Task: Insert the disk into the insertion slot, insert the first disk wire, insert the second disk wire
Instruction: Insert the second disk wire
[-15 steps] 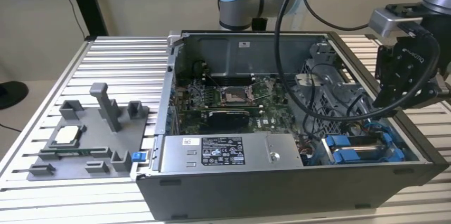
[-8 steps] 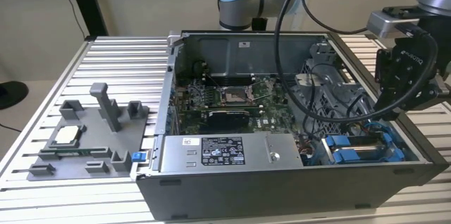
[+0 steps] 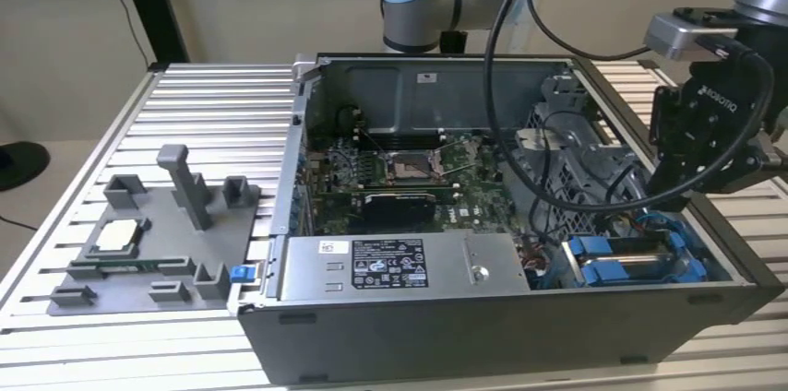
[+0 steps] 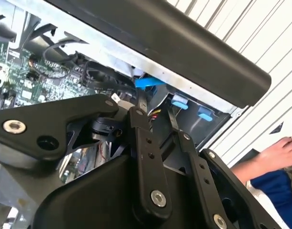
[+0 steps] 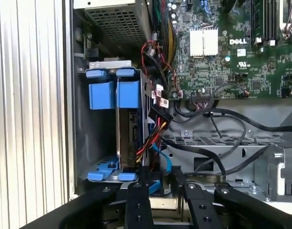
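The disk [image 5: 128, 129] stands on edge in the insertion slot [image 5: 104, 175], between its blue rails and clips; in the exterior view the slot [image 3: 589, 248] is at the case's front right corner. A red, yellow and black wire bundle [image 5: 148, 138] and a blue wire [image 5: 162, 160] run up to the disk's end; whether their plugs are fully seated is hidden. My gripper [image 5: 164, 185] hovers above the case's right side [image 3: 674, 190], over the wire end of the disk. It is open by a narrow gap [image 4: 155, 119], with nothing clamped between its fingers.
The open computer case holds a green motherboard [image 3: 407, 170], a grey power-supply box [image 3: 394, 266] and a perforated metal cage [image 5: 217, 143] beside the slot. A grey fixture tray [image 3: 148, 243] lies on the slatted table at the exterior view's left. A person's hand [image 4: 279, 152] rests near the case.
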Controlling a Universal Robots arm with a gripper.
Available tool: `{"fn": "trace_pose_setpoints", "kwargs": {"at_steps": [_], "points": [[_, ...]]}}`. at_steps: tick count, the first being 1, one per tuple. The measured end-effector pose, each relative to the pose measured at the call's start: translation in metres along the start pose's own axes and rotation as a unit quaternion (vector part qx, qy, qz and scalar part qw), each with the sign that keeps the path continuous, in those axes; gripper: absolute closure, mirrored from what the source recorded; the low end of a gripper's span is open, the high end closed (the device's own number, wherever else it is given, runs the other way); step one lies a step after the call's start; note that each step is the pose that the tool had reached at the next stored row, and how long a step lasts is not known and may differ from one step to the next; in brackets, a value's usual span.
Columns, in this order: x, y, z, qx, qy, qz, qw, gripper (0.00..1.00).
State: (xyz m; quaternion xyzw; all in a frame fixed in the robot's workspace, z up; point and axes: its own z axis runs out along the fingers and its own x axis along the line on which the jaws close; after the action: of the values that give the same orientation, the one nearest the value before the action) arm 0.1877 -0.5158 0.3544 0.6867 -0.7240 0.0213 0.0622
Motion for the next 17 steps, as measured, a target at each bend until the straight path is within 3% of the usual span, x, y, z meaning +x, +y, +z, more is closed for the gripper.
{"fn": "trace_pose_setpoints", "kwargs": {"at_steps": [5, 9, 17], "points": [[-0.0005, -0.0027, 0.0003, -0.0006, -0.0099, 0.000, 1.0000, 0.00], [-0.0009, -0.0067, 0.0007, -0.0009, -0.0103, 0.000, 0.9999, 0.00], [-0.0009, -0.0070, 0.0008, -0.0011, -0.0102, 0.001, 0.9999, 0.00]]}}
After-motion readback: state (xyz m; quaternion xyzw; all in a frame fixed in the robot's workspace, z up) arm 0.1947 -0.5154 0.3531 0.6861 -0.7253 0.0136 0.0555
